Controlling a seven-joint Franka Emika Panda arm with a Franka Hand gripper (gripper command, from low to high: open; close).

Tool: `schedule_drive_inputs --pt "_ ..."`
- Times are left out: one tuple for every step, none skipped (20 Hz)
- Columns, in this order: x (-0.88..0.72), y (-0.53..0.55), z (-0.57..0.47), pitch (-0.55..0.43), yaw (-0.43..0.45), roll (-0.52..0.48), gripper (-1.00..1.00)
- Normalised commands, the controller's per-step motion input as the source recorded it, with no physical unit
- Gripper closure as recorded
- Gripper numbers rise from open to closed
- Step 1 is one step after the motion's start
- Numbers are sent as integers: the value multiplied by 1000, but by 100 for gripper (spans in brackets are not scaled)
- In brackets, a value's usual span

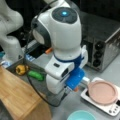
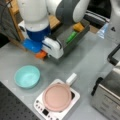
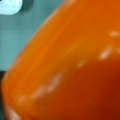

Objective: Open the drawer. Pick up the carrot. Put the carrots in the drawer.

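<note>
Mostly orange filled my wrist view: the carrot (image 3: 75, 67) sat right against the lens, glossy and smooth, with small white glints on its skin and a strip of grey-green table beside it. In both front views only a small orange tip showed, poking out under the blue part of the gripper (image 1: 75, 86), well above the grey table (image 2: 82, 57). The fingers were pinching the carrot.

The drawer (image 2: 75, 37) stood open, pulled out from the wood-topped cabinet (image 1: 17, 97), its dark grey walls plain to see. Inside it I counted one green toy (image 2: 72, 36) and one yellow toy (image 2: 78, 27); in a front view the same pair lay side by side, yellow (image 1: 21, 69) to the left of green (image 1: 35, 75). The carrot was outside the drawer, by the drawer's near corner in a front view (image 2: 40, 54).

I counted one more orange bit (image 1: 49, 50) behind the arm in a front view, but could not tell what it was. Elsewhere I counted one teal bowl (image 2: 27, 76), one pink pan (image 2: 57, 97) resting on one white hotplate (image 2: 40, 106), and one silver toaster oven (image 1: 105, 47) at the right. The bowl lay near the gripper, well apart from the oven.
</note>
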Motion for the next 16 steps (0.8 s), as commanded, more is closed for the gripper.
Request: schedule_drive_inputs --pt "-521 23 -127 -77 10 -132 100" --pt "-504 11 -132 -85 52 -158 100" --pt "-494 -4 -156 -112 92 -161 100" --pt "-464 -14 -167 -125 100 -159 100" --pt "-444 -23 -174 -142 127 -160 100" --pt "-420 -33 -175 -149 179 -174 100" --pt "-390 -40 -154 -148 199 -180 100" --pt "-358 -43 -132 -154 200 -177 100" --pt "-328 -44 -95 -158 192 -149 100" --pt "-308 -47 -58 -153 186 -139 100" --pt "-294 -50 -32 -154 181 -138 100" --pt "-290 -57 -26 -166 192 -163 100" --pt "-295 -77 -28 -183 227 -208 100" --pt "-305 -112 -19 -190 273 -238 100" --pt "-324 -159 -7 -198 327 -281 100" --pt "-345 -206 20 -189 359 -288 100"
